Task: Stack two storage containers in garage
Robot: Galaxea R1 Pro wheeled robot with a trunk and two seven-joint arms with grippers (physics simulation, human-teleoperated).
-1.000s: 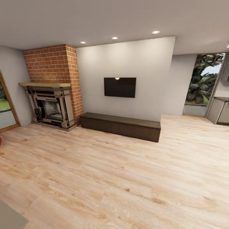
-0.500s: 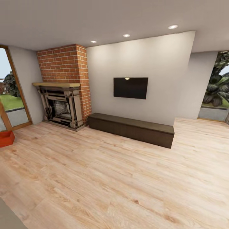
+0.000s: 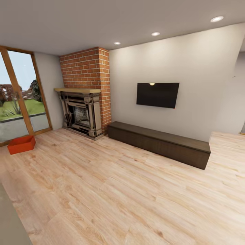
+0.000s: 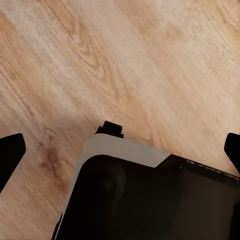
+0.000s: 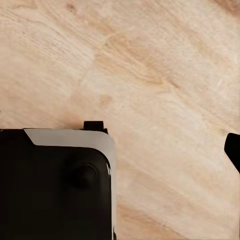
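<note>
I am in the living room, on its light wood-plank floor [image 3: 122, 190]. One orange-red storage container [image 3: 21, 144] sits on the planks at the far left, in front of the wood-framed glass garden doors [image 3: 20, 98]. It is open-topped and upright, far from both arms. In the left wrist view my left gripper [image 4: 120, 150] hangs open over bare planks, a dark fingertip [image 4: 10, 155] at each side edge. My right gripper [image 5: 120, 150] also hangs over planks, with one fingertip [image 5: 233, 150] at the picture's edge. The garage is out of view.
A red brick chimney [image 3: 88, 71] with a stone fireplace [image 3: 81, 114] stands at the back left. A long dark low cabinet [image 3: 158, 143] runs along the white wall under a black screen [image 3: 157, 95]. Part of my own dark base [image 4: 150, 200] shows under the left wrist.
The head view has swung to the left, so the fireplace, screen and cabinet have shifted right in the picture. The orange-red container has come fully into view, and more of the garden doors shows.
</note>
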